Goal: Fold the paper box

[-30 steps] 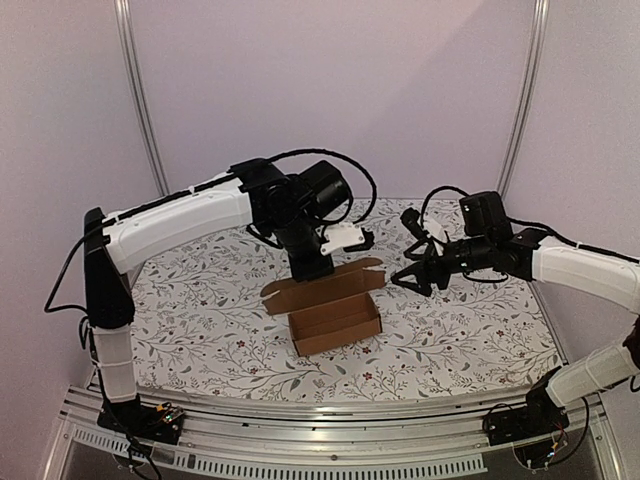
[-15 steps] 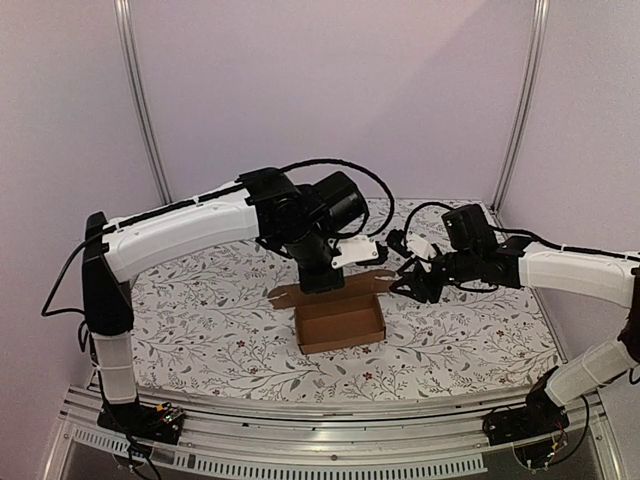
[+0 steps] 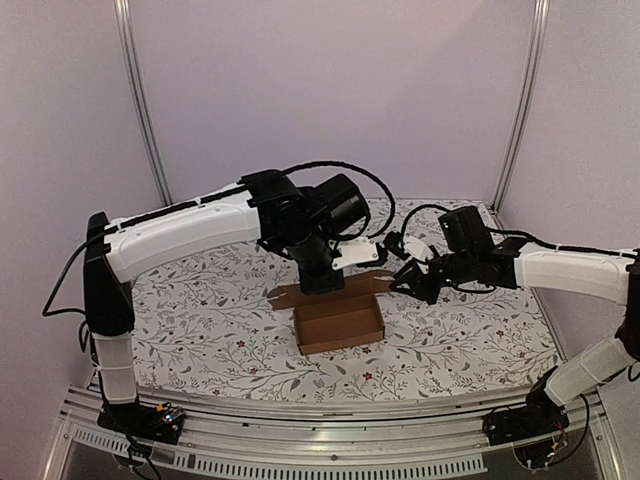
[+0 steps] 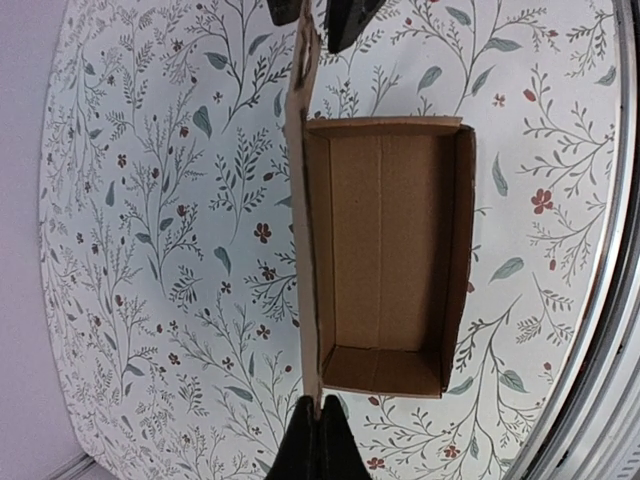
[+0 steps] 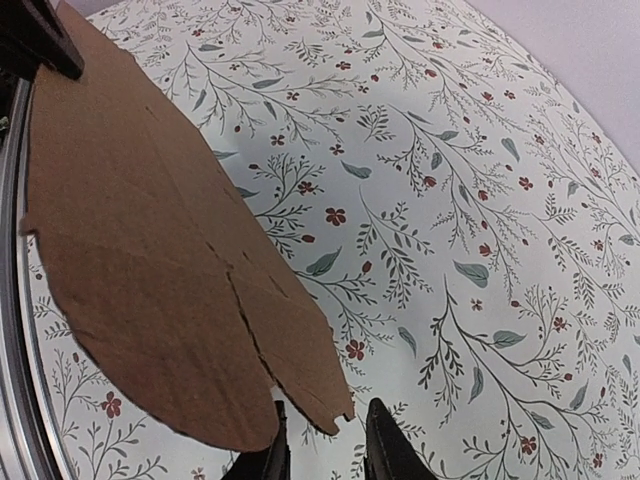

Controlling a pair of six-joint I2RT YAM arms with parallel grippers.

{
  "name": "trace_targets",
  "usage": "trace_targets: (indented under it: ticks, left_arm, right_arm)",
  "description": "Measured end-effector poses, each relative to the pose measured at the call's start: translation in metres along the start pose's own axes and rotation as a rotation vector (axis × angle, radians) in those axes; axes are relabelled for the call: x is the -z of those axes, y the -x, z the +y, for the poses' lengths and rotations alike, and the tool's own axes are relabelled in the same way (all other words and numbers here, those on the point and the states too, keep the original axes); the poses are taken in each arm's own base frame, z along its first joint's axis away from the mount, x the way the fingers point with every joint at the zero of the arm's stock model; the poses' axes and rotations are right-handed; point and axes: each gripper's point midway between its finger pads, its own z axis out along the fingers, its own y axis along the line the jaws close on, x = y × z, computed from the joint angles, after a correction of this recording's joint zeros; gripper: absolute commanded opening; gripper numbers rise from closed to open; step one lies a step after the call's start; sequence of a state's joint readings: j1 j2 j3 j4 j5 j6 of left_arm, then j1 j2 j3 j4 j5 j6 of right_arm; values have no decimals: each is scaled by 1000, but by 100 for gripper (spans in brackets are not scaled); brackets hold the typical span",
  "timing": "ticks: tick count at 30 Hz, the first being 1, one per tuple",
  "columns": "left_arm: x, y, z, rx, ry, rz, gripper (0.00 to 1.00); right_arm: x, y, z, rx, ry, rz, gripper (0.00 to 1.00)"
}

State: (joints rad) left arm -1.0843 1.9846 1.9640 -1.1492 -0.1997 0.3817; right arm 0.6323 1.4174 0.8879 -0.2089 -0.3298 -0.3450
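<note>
The paper box (image 3: 340, 320) is an open brown cardboard tray (image 4: 385, 250) on the floral tabletop. Its long lid flap (image 4: 303, 200) stands nearly upright along the far side. My left gripper (image 4: 320, 440) is shut near the middle of that flap's top edge, above the box (image 3: 322, 283). My right gripper (image 5: 325, 455) is at the flap's right end (image 3: 400, 283). Its jaws are narrowly apart, and the pointed corner of the flap's tab (image 5: 335, 405) lies just ahead of the gap. The flap's outer face (image 5: 150, 260) fills the left of the right wrist view.
The floral tablecloth (image 3: 200, 310) covers the table. A metal rail (image 3: 300, 415) runs along the near edge. Two frame posts (image 3: 140, 100) stand at the back against plain walls. The left arm (image 3: 190, 225) reaches over the table's middle to the box.
My right gripper has moved left to the flap's end and its jaws have narrowed a lot. The left gripper has raised the lid flap more upright, and the box has shifted slightly right.
</note>
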Motion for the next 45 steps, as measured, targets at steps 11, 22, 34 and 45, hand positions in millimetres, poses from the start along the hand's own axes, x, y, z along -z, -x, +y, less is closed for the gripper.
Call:
trace_targets:
  ticks: [11,22,34,45]
  left_arm:
    - [-2,0,-1,-1,-2,4,0]
    - [-6,-2,1,26,15,12,32]
    - [0,-28,17,247,126,-5,85]
    - [57,-88,48,639,202,-194,99]
  right_arm:
    - [-3,2,10,19,24,1,10]
    - [-6,0,18,30,44,8,0]
    - [4,-15,28,33,43,25,0]
    - [12,-13,33,35,40,19,0]
